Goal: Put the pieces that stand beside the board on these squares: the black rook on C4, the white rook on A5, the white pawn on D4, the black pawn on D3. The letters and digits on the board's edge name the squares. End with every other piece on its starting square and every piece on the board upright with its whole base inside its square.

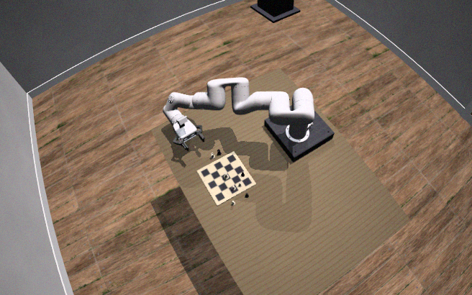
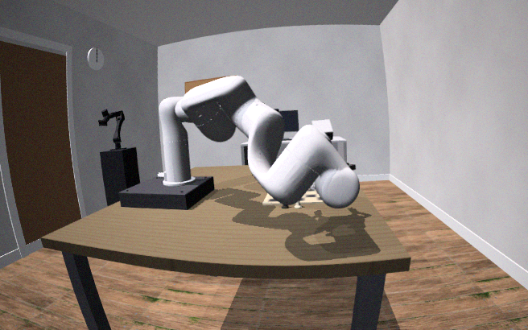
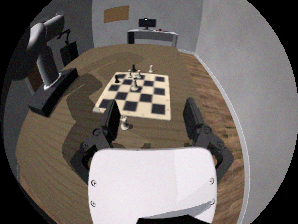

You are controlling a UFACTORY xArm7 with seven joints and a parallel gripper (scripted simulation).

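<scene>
The chessboard [image 1: 224, 180] lies on the table in front of the arm's base. My gripper [image 1: 193, 141] is open and empty, hovering off the board's far-left corner. Beside that corner stand a white piece [image 1: 212, 155] and a black piece [image 1: 218, 152]. In the wrist view my open fingers frame the board [image 3: 136, 94], and the white piece [image 3: 124, 121] stands just inside the left finger. Another black piece [image 1: 247, 196] and another white piece [image 1: 232, 203] stand off the board's near-right side. Several pieces stand on the board. I cannot tell rooks from pawns.
The arm's dark base [image 1: 298, 134] sits right of the board. In the exterior view the arm [image 2: 290, 169] hides the gripper and most of the board. The table edge is close to the gripper's right side.
</scene>
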